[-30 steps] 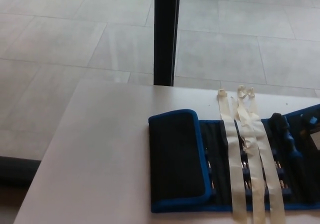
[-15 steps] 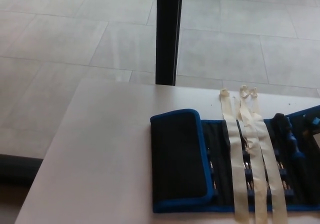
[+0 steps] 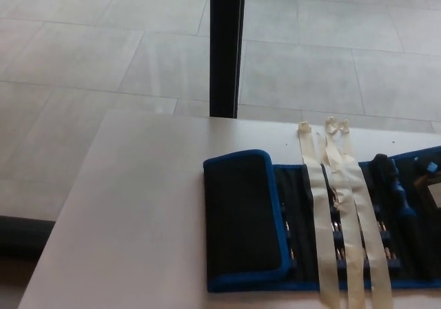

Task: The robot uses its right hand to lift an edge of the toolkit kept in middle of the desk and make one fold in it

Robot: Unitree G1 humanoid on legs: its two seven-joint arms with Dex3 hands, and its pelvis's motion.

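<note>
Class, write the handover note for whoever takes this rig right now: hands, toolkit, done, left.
Hands: neither the left nor the right is in view.
Toolkit: lies on the desk, running off the picture's right edge. Its left flap is folded flat over the tool pockets. Three pale straps lie across the open part toward the far edge.
Done: no new fold yet, judging by the flap.
Left: fold the open right part over; check the fold holds, and that the unseen right end is as wanted.
</note>
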